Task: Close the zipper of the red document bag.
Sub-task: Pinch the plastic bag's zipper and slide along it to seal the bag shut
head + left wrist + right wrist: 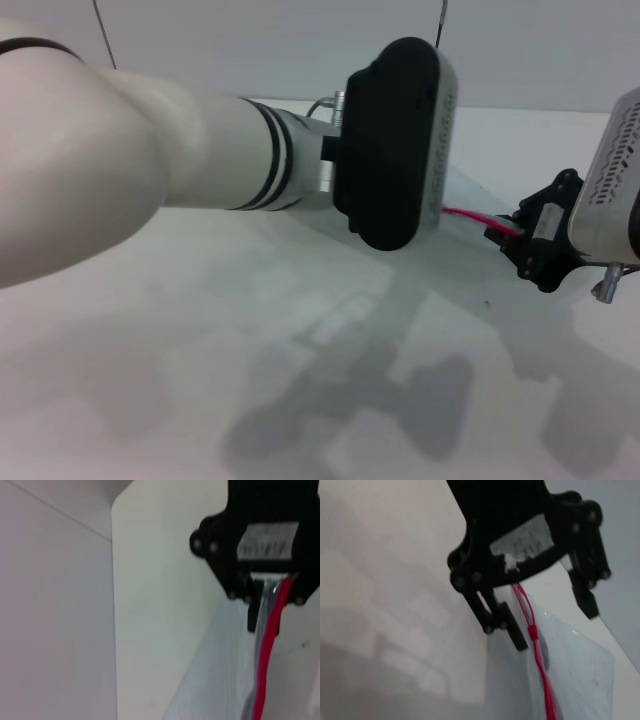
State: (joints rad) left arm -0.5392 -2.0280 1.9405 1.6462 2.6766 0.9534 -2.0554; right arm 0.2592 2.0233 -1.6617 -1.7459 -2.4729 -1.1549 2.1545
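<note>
The red document bag (572,672) is held up by one end over the white table, translucent and pale; in the head view only a strip of the bag (468,195) shows past my left arm. The zipper (478,219) runs red along its edge. At the right, my right gripper (507,238) is shut on the zipper's end, also seen in the left wrist view as the right gripper (272,612) pinching the zipper (265,655). My left gripper (555,627) stands open over the zipper (543,677), one finger on each side. A small red slider (532,631) sits just below them.
My left forearm and its black hand housing (395,140) fill the upper left of the head view and hide most of the bag. Bare white table (200,340) with arm shadows lies in front. The table's edge (114,605) and a wall show in the left wrist view.
</note>
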